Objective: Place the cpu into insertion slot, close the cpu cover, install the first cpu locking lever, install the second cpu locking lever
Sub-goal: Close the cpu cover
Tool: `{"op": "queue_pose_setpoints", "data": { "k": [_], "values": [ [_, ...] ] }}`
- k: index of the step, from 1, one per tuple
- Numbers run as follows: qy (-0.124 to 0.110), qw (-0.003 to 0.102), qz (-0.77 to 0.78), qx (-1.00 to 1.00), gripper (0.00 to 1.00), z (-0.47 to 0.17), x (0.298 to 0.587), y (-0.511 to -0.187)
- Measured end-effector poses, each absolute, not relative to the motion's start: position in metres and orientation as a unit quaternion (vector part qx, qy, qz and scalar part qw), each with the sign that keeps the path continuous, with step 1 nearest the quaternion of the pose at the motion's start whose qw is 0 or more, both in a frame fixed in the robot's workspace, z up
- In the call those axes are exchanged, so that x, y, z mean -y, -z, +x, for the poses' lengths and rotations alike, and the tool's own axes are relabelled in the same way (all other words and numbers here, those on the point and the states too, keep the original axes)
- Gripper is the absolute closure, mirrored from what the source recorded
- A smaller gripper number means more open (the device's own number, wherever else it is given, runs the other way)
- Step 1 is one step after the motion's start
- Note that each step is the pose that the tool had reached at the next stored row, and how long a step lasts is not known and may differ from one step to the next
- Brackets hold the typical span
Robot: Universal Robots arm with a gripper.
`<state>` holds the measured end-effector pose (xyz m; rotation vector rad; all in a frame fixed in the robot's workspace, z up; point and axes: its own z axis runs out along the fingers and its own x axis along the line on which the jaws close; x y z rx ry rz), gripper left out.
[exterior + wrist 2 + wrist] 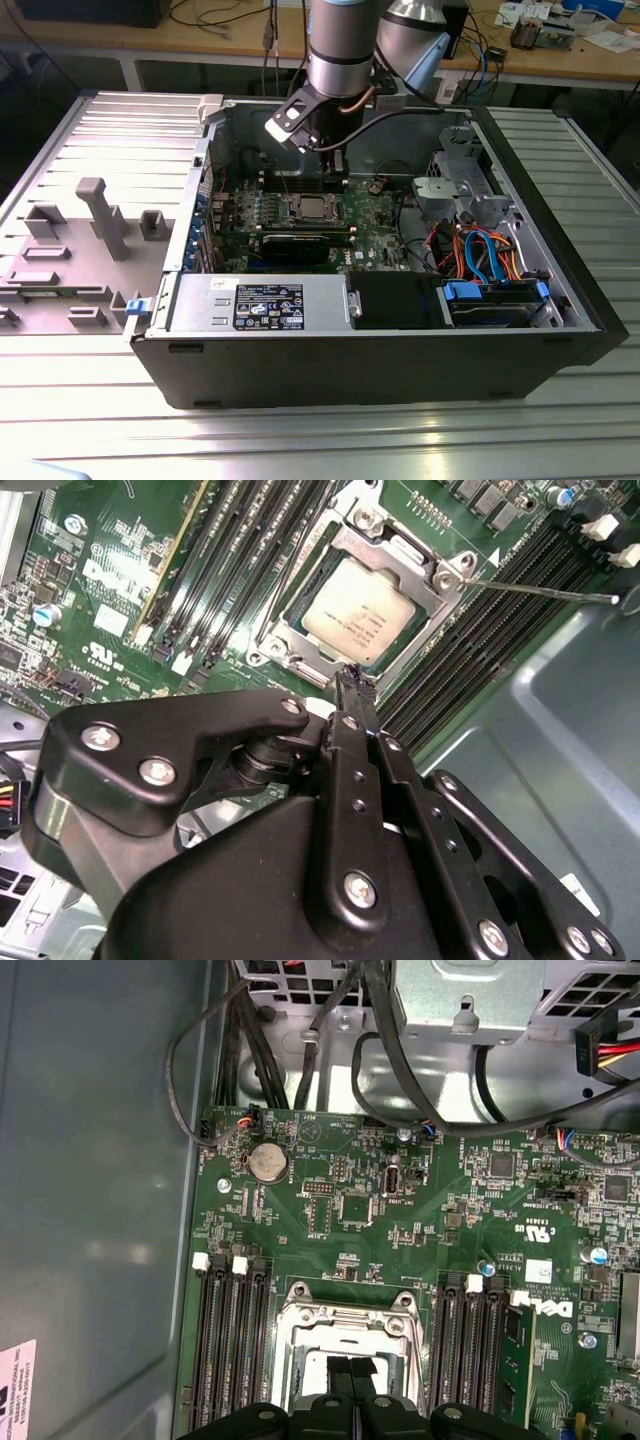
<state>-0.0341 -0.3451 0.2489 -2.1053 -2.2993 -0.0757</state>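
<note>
The claw hangs low inside the open computer case. Its two black fingers are pressed flat together, and nothing shows between them.

Just past the fingertips lies the cpu, silver top upward, seated in the insertion slot. The first step looks finished. The cpu cover appears to lie down around the chip and frame it on all sides, so the second step seems done as well, though whether it is pressed fully flat cannot be told.

The levers are the open part. In the second wrist view one thin locking lever starts at the cover's corner and runs out over the memory slots on the far side of the socket from the claw – free, by the look of it, and not yet latched. The other lever cannot be made out with any certainty; the fingertips sit right at the socket's near edge, and it is unclear whether they touch anything there.

By this reading about half of the task is complete, with both lever steps left. The case rests on the ribbed metal bench.
</note>
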Motion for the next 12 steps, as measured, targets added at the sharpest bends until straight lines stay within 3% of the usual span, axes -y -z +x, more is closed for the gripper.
{"op": "queue_pose_setpoints", "data": {
  "k": [12],
  "values": [
    [0.024,0.012,-0.674,0.738,0.89,-0.0437,0.3456,-0.2417]
  ]
}}
